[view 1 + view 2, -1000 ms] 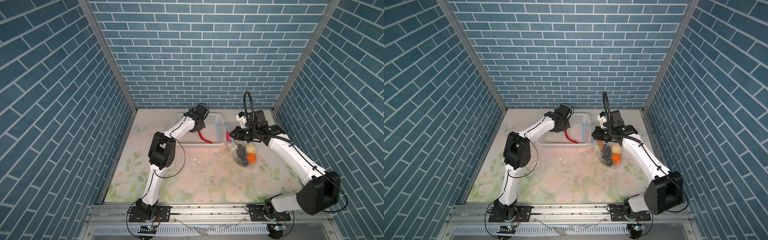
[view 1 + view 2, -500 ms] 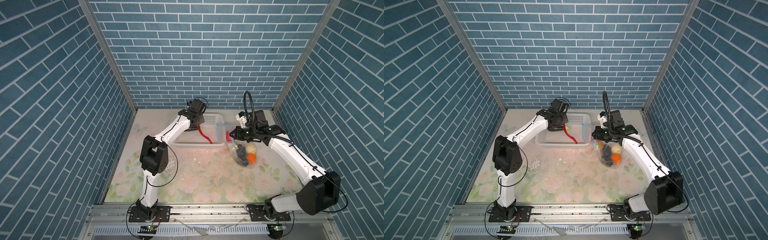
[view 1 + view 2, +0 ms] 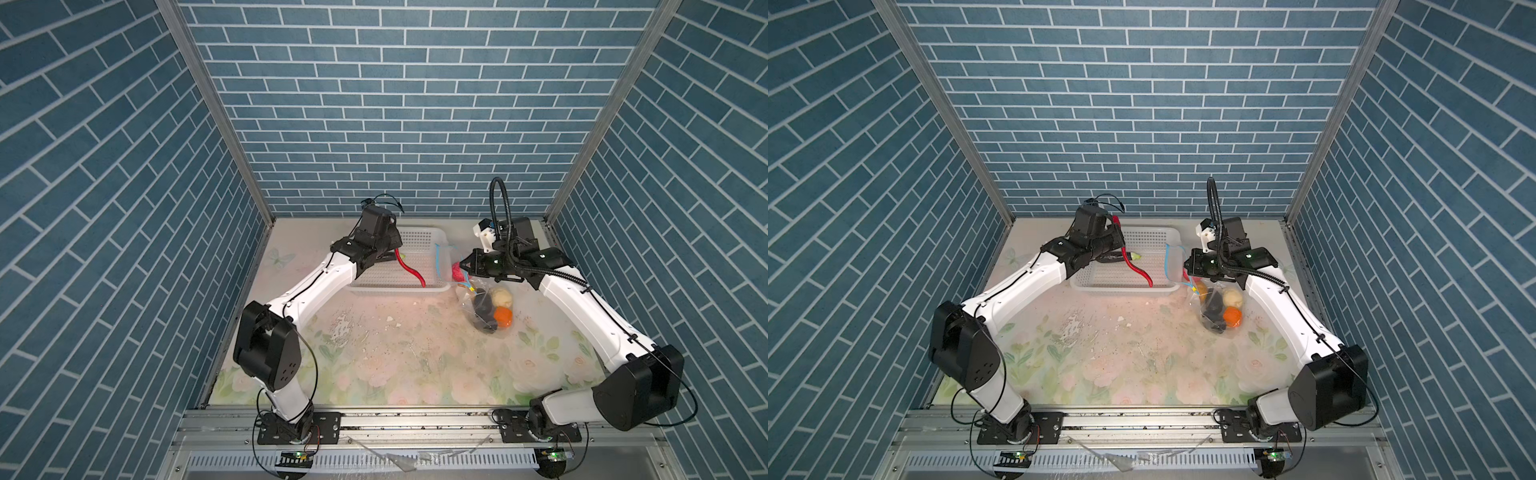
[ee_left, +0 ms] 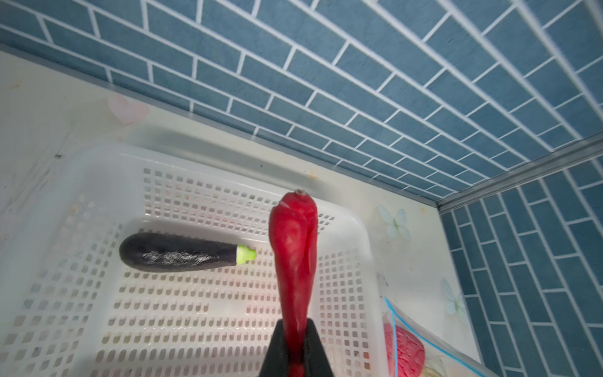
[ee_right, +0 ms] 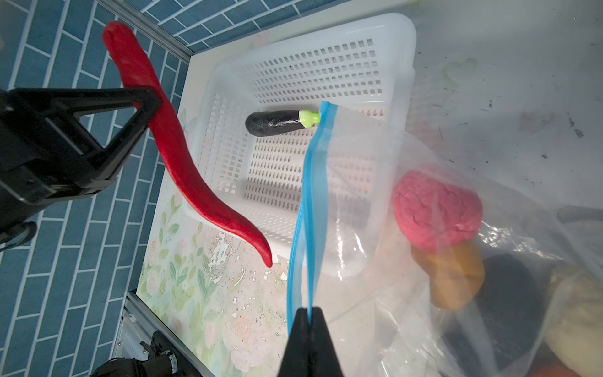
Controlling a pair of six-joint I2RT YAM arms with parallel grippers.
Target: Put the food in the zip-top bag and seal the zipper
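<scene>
Red chilli [image 4: 295, 261] in left tool [image 4: 296, 329]

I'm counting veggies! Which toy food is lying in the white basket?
The black eggplant with the green cap. The red chilli hangs in the left pincer; the other pieces sit in the bag.

The near half of the table [image 3: 395, 357] lies free between the two arms. At far centre the white basket [image 3: 399, 289] blocks the way, with an eggplant [image 4: 176, 253] lying inside. Just right of it stands the bag [image 5: 359, 202], its zipper [image 5: 313, 169] pinched by the right gripper [image 5: 308, 310], so the mouth gapes only narrowly. The red chilli [image 3: 409, 269], clamped in the left gripper [image 4: 295, 326], hangs over the basket, its tip just left of that strip.
</scene>
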